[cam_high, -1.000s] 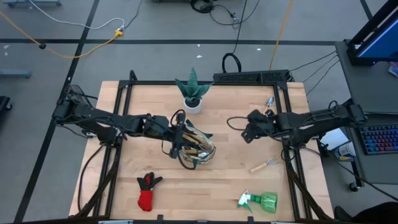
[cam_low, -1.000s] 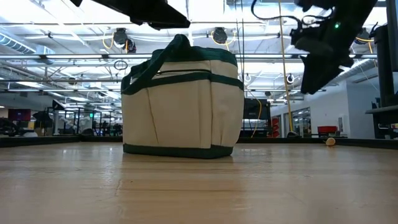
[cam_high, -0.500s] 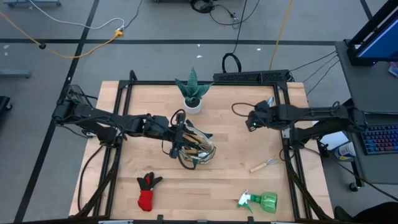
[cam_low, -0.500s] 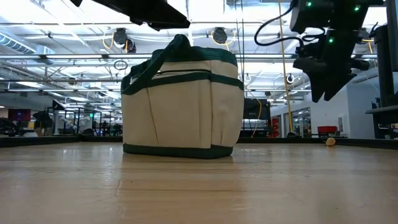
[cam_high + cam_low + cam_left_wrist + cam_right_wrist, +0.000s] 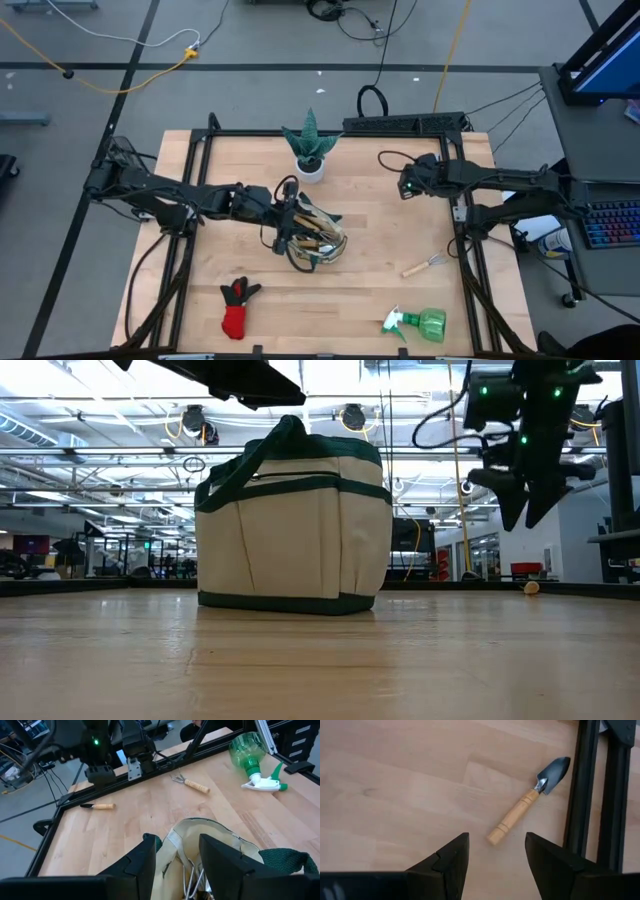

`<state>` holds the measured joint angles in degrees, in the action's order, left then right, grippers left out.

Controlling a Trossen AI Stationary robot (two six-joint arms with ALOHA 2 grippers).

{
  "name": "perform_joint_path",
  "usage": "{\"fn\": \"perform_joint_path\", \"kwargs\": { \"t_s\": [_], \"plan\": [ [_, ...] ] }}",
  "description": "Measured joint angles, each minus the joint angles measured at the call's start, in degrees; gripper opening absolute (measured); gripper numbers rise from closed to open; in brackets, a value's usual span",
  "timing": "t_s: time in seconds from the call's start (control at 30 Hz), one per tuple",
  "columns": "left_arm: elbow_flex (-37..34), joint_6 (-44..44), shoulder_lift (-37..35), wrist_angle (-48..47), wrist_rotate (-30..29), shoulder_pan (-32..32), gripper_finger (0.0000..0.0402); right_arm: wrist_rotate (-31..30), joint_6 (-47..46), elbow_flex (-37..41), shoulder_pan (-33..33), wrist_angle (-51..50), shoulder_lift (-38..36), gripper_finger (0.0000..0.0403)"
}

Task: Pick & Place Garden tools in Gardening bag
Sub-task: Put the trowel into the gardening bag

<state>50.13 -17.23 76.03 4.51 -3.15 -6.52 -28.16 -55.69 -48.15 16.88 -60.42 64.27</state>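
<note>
Reviewing progress by view. High view: the gardening bag (image 5: 318, 243) stands near the middle of the wooden table (image 5: 370, 295) and already holds several wooden-handled tools, their handles projecting from its mouth. Four items remain outside it: the red-black glove (image 5: 236, 307) near the front edge, the green spray bottle (image 5: 421, 323) at the front right, a small rake (image 5: 425, 265) between bottle and right arm, and a trowel (image 5: 434, 163) at the far right beside the frame rail. The spiky plant (image 5: 310, 147) in its white pot is not part of the load. The left gripper (image 5: 283, 232) sits at the bag's rim; the right gripper (image 5: 406, 186) hangs in the air near the trowel.

Low view: the bag (image 5: 293, 525) stands upright on the boards with its dark green trim level. The right gripper (image 5: 527, 505) hangs clear of the surface, fingers spread and empty. Beyond is a large hall with ceiling trusses and lamps.

Left wrist view: the left gripper (image 5: 178, 857) has its fingers released directly over the open bag (image 5: 210, 835), gripping nothing. The rake (image 5: 190, 783), trowel (image 5: 98, 806) and spray bottle (image 5: 252, 757) lie well apart on the boards.

Right wrist view: the right gripper (image 5: 496, 855) is spread, empty, above bare light planks. The trowel (image 5: 530, 805) lies just ahead, blade toward the black frame rail (image 5: 579, 785). Judgement: roughly half complete; the trowel appears next.
</note>
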Motion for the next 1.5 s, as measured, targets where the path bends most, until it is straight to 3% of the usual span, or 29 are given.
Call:
{"fn": "perform_joint_path", "kwargs": {
  "t_s": [0.37, 0.7, 1.5],
  "plan": [
    [0.0, 0.0, 0.0, 0.0, 0.01, 0.0, 0.0157, 4.95, 4.41, 11.3, 10.66, 10.81, 0.04, 0.0185],
    [0.0, -0.04, 0.0, 0.02, 0.0, 0.0, 0.0157, 11.93, 6.92, 19.6, 19.16, 28.27, 0.02, 0.0185],
    [0.0, -0.41, 0.02, 0.02, 0.0, 0.07, 0.0157, 11.83, 5.22, 21.16, 22.91, 31.8, 0.02, 0.0185]
  ]
}}
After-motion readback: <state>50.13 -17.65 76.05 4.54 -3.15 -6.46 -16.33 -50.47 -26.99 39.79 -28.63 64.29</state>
